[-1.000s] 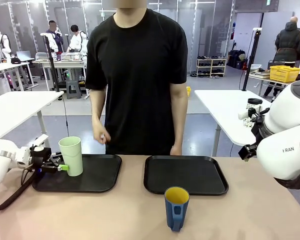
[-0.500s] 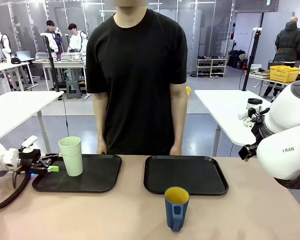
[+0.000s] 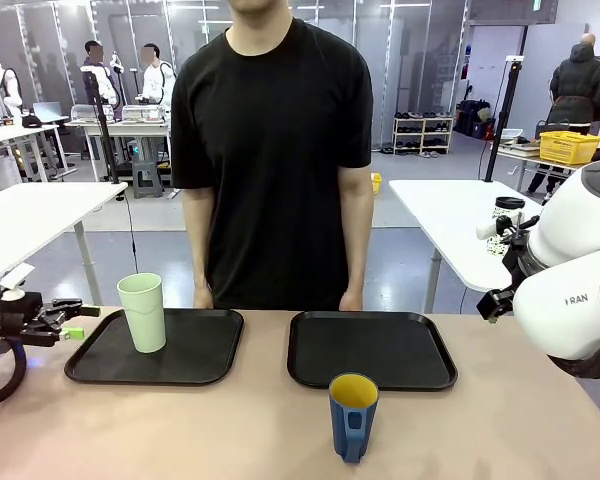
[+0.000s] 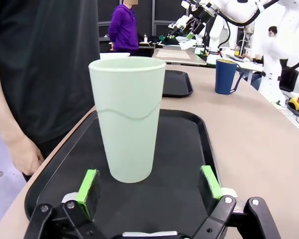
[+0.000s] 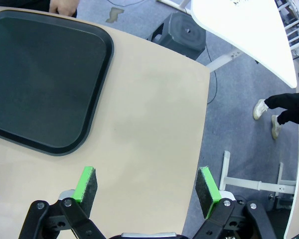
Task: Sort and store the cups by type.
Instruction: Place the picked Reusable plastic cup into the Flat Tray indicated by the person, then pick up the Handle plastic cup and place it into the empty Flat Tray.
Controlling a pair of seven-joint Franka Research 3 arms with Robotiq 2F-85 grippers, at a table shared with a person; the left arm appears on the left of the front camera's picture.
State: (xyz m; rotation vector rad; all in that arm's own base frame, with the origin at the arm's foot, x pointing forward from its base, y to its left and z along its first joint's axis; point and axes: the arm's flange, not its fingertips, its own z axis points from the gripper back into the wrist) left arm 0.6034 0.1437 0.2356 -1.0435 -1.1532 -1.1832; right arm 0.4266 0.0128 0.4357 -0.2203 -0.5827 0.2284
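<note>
The right tray (image 3: 372, 350) lay bare, open from above. The mug (image 3: 353, 415) stood alone near the bench's (image 3: 230, 430) near edge, with room all round. The tumbler (image 3: 142, 312) stood near the left tray's (image 3: 200, 352) middle; a person (image 3: 270, 150) stood against the far edge behind both trays.

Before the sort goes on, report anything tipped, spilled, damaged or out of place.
Nothing tipped, spilled or damaged. The green tumbler stands upright on the left tray. Only the blue mug sits off a tray, upright on the bare table in front of the right tray.
</note>
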